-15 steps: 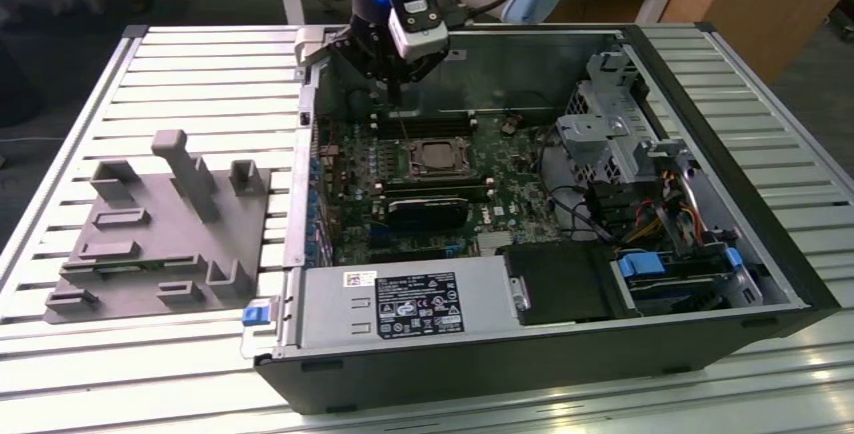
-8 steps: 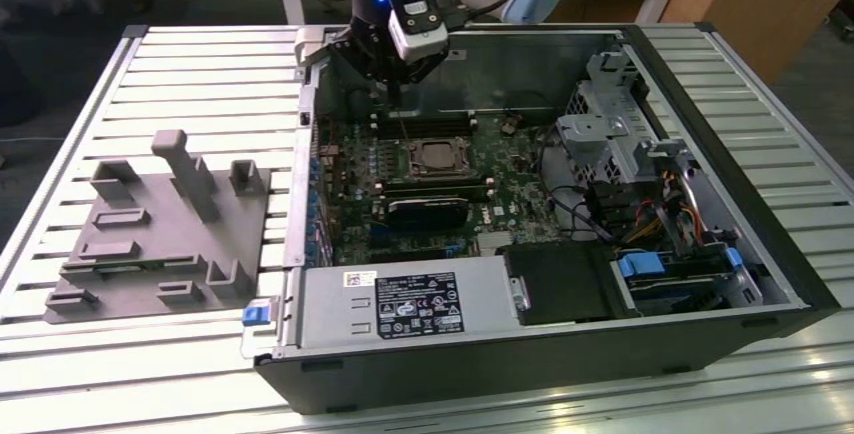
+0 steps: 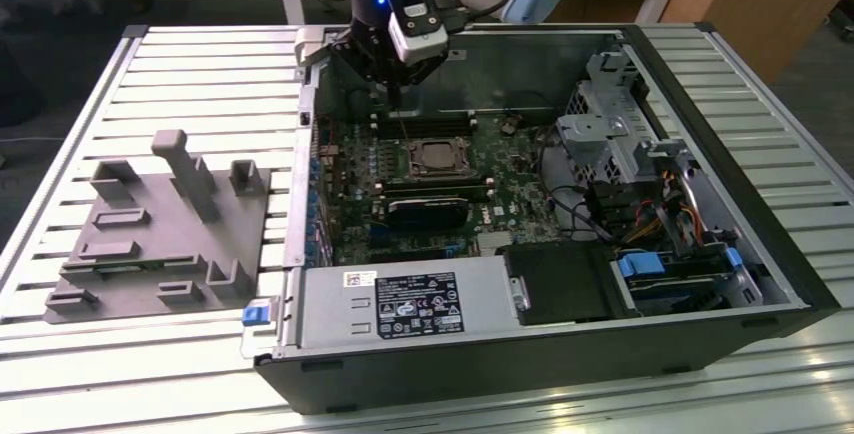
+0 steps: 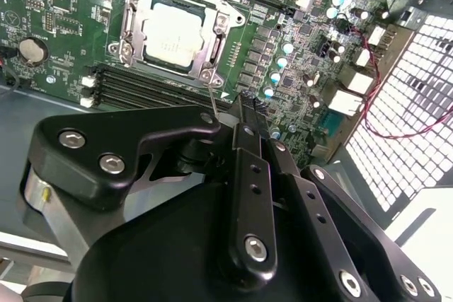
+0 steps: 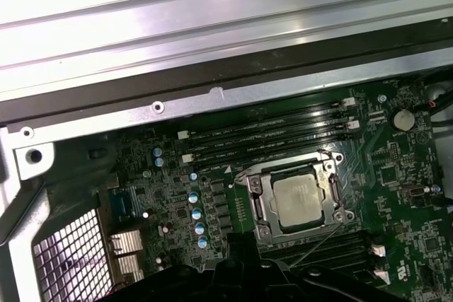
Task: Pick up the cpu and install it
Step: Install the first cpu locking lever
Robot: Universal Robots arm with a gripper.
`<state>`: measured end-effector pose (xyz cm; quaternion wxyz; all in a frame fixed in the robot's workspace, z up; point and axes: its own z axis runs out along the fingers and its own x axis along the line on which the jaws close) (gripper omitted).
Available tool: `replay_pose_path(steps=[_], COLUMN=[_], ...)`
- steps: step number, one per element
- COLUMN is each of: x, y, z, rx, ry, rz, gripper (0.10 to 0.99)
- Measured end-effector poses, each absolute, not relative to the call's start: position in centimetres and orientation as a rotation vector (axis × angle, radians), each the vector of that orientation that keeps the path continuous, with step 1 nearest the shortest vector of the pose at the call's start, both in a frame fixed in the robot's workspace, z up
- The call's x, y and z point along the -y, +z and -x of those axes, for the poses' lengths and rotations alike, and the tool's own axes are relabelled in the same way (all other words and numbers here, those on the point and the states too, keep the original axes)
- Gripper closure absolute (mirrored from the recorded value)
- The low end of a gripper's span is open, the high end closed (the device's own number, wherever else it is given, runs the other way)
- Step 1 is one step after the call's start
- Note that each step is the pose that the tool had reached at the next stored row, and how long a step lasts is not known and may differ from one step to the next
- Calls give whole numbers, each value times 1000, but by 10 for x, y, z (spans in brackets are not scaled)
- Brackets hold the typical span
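Inside the open computer case (image 3: 747,244), the cpu (image 5: 301,198) is sitting flat in the motherboard socket (image 4: 173,30), its silver-grey plate framed by metal. It is probably light, stiff and fragile, best gripped by its thin edges. The gripper (image 4: 244,114) is hovering above; its fingers are pressed together, holding nothing.

Cpu (image 3: 434,157) seated in socket (image 3: 458,146) on motherboard (image 3: 350,216) inside case (image 3: 747,254); case placed on bench (image 3: 200,84); gripper (image 3: 396,94) positioned above motherboard.
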<state>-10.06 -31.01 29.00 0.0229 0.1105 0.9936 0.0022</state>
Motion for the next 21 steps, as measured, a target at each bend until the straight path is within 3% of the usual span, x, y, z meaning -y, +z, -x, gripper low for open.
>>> replay_pose_path(steps=[21], x=[310], y=[284], z=[101], rx=[-3077], ry=[7], rz=[-342], gripper=[980])
